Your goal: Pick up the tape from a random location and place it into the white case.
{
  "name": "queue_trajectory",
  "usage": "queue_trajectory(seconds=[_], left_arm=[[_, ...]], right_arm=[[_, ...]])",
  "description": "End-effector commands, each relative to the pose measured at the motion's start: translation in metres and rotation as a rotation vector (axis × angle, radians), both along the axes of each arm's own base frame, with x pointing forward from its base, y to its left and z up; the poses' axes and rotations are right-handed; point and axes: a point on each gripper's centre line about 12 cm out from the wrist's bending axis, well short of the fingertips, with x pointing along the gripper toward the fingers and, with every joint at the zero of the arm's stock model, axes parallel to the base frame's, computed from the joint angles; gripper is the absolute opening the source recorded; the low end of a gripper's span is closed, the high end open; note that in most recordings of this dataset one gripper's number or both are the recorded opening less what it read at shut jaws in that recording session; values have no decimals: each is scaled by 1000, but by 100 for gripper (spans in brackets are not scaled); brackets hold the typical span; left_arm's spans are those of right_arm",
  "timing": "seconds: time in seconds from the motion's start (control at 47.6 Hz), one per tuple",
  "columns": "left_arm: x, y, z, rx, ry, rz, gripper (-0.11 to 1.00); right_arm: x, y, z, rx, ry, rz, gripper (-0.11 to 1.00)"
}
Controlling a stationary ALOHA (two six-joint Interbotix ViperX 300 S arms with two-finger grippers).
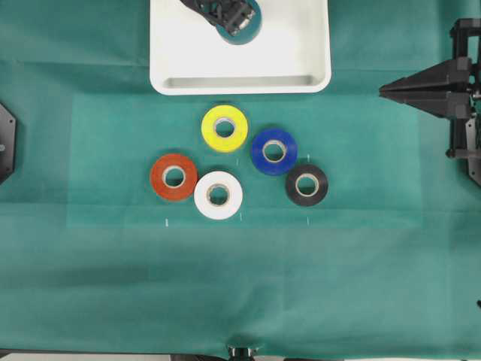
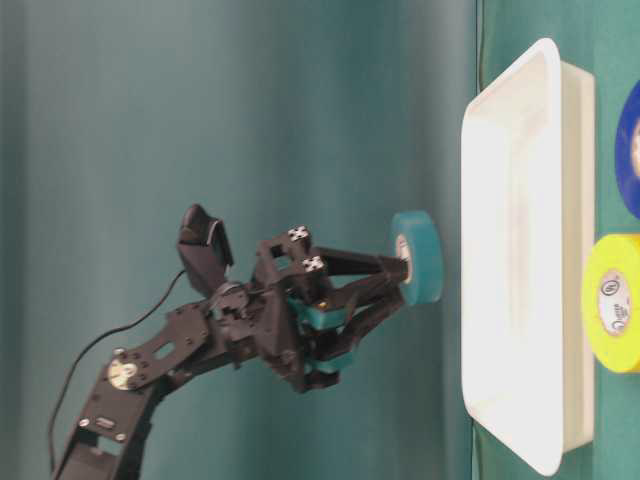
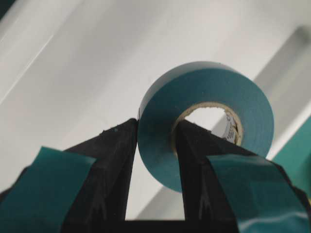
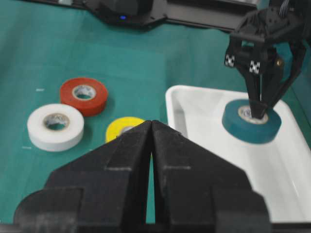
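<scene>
Two black fingers (image 3: pixel 194 160) pinch the wall of the teal tape roll (image 3: pixel 209 121), one outside, one through the pale core: the left gripper (image 4: pixel 257 109) is clamped on the roll's wall, holding it over the white case (image 1: pixel 240 79), clear of its floor in the table-level view. Beside the case's near rim sit a yellow roll (image 1: pixel 225 128), royal blue roll (image 1: pixel 273 151), black roll (image 1: pixel 307 185), white roll (image 1: pixel 218 195) and red-orange roll (image 1: pixel 173 177). The right gripper (image 4: pixel 151 127), off to the case's side, has its fingers pressed together on nothing.
</scene>
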Motion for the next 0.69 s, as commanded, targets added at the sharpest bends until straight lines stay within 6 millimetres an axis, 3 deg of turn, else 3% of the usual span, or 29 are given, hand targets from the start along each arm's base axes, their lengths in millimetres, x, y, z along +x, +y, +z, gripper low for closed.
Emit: queue_trajectory(seconds=[0.0,0.231,0.462,0.672], left_arm=[[4,4,7,24,-45,2,22],[7,10,-18,21,-4,-18,22],[1,17,-57,-7,53,1,22],[-4,22,-69,1,33,17,22]], right_arm=[[3,-1,7,-4,-20,-1,2],[4,-1,6,-7,-15,0,2],[4,-1,5,-7,-10,0,2],[4,-1,4,-7,-7,0,2]])
